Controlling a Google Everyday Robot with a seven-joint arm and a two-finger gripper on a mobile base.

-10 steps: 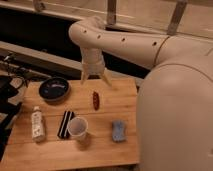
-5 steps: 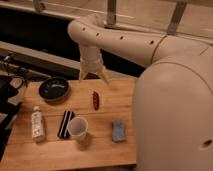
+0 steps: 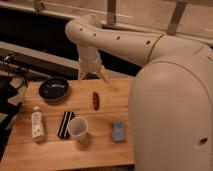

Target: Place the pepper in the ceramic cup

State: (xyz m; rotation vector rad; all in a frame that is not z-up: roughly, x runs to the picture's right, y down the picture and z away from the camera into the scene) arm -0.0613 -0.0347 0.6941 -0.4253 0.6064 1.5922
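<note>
Gripper [image 3: 92, 75] hangs over table's [image 3: 122, 102] back edge, jaws spread, empty. Pepper [image 3: 95, 100] lies flat on the wood close by, near ceramic cup [image 3: 78, 128]. Risk: slim pepper rolls from closing jaws; off-centre descent nudges it aside

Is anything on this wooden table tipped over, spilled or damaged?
The small clear plastic bottle lies on its side near the left edge; nothing looks spilled. The white cup stands upright. The gripper hangs open beyond the red pepper.

High, close view past robot's body [image 3: 172, 100], down onto table [image 3: 107, 150], fingers [image 3: 103, 74] over far edge.
</note>
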